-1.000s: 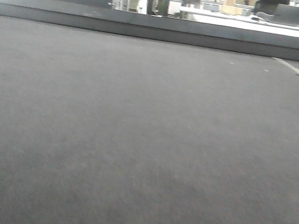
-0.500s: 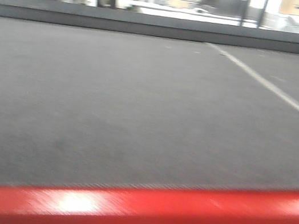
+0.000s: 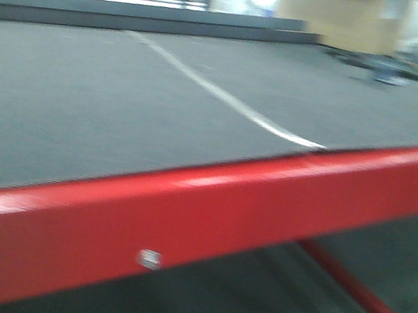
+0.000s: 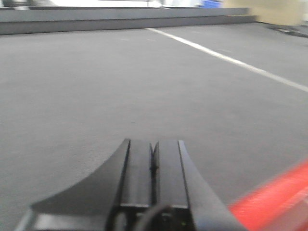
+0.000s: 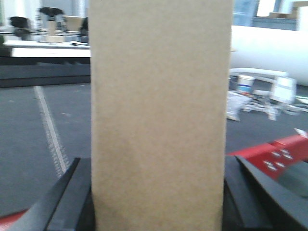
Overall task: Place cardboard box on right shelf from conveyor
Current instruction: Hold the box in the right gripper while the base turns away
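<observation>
Left gripper (image 4: 153,161): fingers (image 4: 137,168) pressed together, holding nothing, low over the grey conveyor (image 4: 96,86). White line (image 4: 231,60) crosses the belt. Red beam (image 4: 274,197) sits at the near right edge, with a screw head (image 3: 149,259) on it in the front view. Right gripper (image 5: 159,202): fingers (image 5: 67,202) pinch the cardboard box (image 5: 159,106), which stands upright between them with the belt behind.
</observation>
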Robot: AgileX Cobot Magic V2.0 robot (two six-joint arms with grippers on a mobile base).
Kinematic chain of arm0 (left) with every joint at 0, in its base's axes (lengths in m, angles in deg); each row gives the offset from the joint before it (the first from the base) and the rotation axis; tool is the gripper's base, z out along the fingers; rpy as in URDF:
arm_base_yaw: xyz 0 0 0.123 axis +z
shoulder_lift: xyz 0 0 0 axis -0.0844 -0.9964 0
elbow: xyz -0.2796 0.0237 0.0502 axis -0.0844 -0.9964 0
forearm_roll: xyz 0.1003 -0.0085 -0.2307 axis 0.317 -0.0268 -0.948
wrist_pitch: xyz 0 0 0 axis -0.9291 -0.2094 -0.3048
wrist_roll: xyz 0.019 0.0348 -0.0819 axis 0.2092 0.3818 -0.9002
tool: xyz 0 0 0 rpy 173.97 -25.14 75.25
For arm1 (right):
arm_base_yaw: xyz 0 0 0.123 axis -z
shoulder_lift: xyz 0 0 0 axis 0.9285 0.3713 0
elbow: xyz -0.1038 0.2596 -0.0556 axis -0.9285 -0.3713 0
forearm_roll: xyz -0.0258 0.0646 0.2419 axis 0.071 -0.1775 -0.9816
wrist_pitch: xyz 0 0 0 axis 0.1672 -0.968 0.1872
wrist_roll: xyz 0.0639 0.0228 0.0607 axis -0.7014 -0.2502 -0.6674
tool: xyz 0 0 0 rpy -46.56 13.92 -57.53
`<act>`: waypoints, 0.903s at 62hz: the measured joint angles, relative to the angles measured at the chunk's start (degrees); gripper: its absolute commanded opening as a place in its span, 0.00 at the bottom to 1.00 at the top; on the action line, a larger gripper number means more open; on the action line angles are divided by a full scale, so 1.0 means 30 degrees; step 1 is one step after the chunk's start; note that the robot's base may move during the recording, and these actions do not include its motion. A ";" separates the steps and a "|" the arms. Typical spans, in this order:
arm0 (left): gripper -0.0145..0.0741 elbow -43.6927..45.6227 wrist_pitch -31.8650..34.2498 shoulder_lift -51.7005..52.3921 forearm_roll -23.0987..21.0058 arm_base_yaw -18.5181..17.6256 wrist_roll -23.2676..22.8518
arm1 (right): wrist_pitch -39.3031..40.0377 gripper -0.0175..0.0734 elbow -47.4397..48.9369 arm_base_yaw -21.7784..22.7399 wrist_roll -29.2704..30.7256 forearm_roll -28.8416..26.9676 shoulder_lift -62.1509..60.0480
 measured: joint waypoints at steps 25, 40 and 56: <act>0.03 0.0000 0.0000 0.0000 0.0000 0.0000 0.0000 | 0.0000 0.24 0.0000 0.0000 0.0000 0.0000 0.0000; 0.03 0.0000 0.0000 0.0000 0.0000 0.0000 0.0000 | 0.0000 0.24 0.0000 0.0000 0.0000 0.0000 0.0000; 0.03 0.0000 0.0000 0.0000 0.0000 0.0000 0.0000 | 0.0000 0.24 0.0000 0.0000 0.0000 0.0000 0.0000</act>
